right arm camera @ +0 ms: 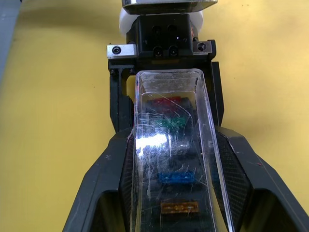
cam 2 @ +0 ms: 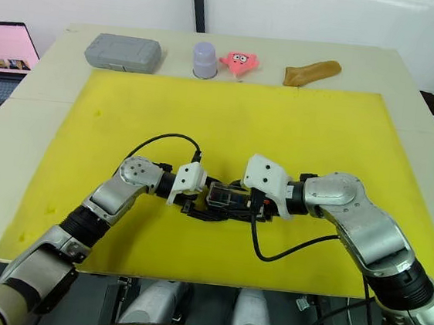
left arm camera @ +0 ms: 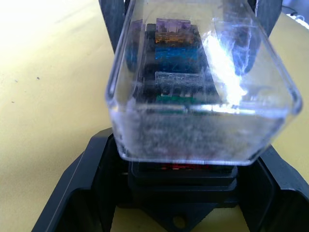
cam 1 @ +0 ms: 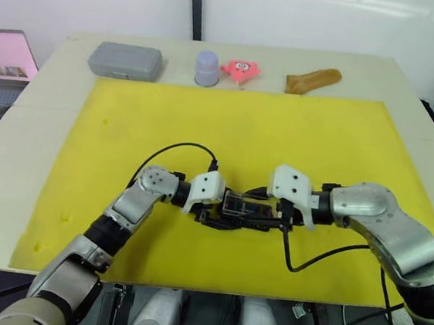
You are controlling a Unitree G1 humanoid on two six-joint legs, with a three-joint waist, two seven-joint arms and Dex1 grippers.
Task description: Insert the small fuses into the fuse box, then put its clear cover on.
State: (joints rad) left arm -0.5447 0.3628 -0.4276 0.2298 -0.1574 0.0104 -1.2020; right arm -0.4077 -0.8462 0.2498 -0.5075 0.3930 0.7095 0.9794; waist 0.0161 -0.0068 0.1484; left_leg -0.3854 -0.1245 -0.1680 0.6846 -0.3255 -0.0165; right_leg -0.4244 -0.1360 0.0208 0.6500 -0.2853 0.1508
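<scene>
A pale desk (cam 1: 37, 105) carries a bright yellow foam mat (cam 1: 236, 126) with a matte, faintly pitted surface. Some way back from the mat's front edge, about midway along it, sits the fuse box (left arm camera: 181, 181), a black moulded plastic block with a small screw lug at one end. Seated in its slots are the small fuses (right arm camera: 177, 178): blocky translucent pieces in purple, blue, clear, green and red, with an amber one nearest the right wrist camera. The clear cover (left arm camera: 203, 82) rests over the fuses on top of the box; it is a scuffed, glossy, rounded-corner rectangular lid, scratched and catching glare; whether it is fully pressed home I cannot tell.

The left gripper (cam 1: 213, 212) and the right gripper (cam 1: 269, 218) meet the box from opposite ends. The left pair of black, angular fingers (right arm camera: 104, 183) is clamped against the long sides of the box, one finger each side, while the right pair grips the clear cover.

Along the desk's back edge, beyond the mat, stand a grey rounded hard case (cam 1: 125, 60) towards the left corner, a small lavender cup (cam 1: 207, 67) upside down, a pink star-shaped soft toy (cam 1: 241, 69), and a tan elongated bread-like item (cam 1: 312, 80). A laptop (cam 1: 5, 53) with a pink screen sits off the desk's left side
</scene>
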